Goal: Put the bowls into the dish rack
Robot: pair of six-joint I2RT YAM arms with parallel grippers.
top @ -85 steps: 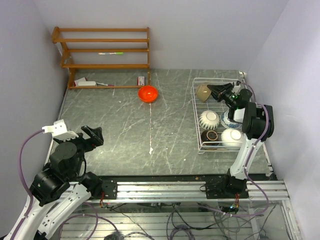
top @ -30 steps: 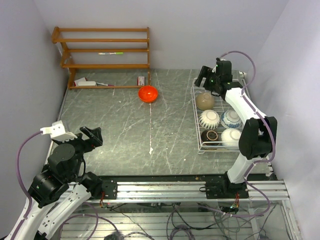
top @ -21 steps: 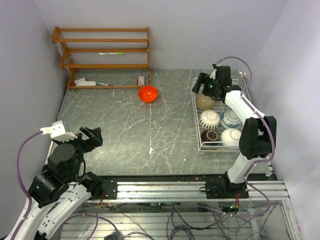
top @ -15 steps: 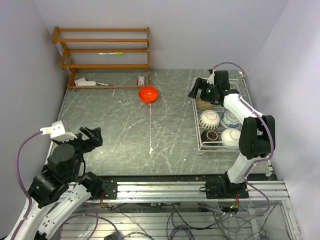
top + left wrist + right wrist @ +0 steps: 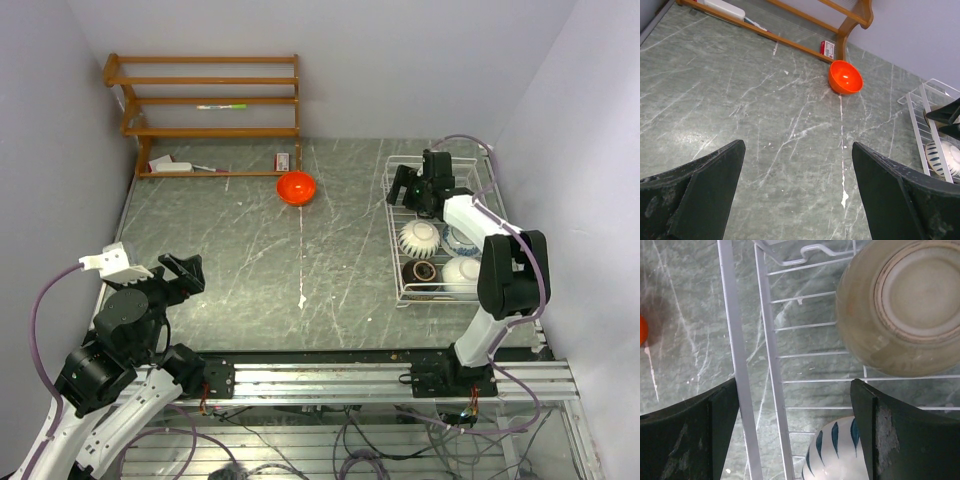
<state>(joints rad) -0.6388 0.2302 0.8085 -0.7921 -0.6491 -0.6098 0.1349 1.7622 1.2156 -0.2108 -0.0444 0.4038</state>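
Note:
The white wire dish rack (image 5: 432, 297) stands at the right of the table. It holds a blue-striped bowl (image 5: 418, 238), a patterned bowl (image 5: 462, 238), a dark bowl (image 5: 420, 272) and a white bowl (image 5: 464, 272). A cream bowl (image 5: 905, 305) lies upside down at its far end. My right gripper (image 5: 408, 192) hovers open over the rack rail (image 5: 740, 365), the cream bowl ahead of its right finger and the striped bowl (image 5: 840, 455) below it. The orange-red bowl (image 5: 296, 187) sits alone on the table by the shelf. My left gripper (image 5: 797, 190) is open and holds nothing, far from the orange bowl (image 5: 845, 77).
A brown wooden shelf unit (image 5: 205, 100) stands at the back left, with a white object (image 5: 170, 165) and a small red-and-white box (image 5: 283, 160) at its foot. Walls close in on the left, back and right. The rack lies close to the right wall.
The right gripper let go of the cream bowl at the rack's far end, swung up and left, then came back over the rack. The left arm stayed still.

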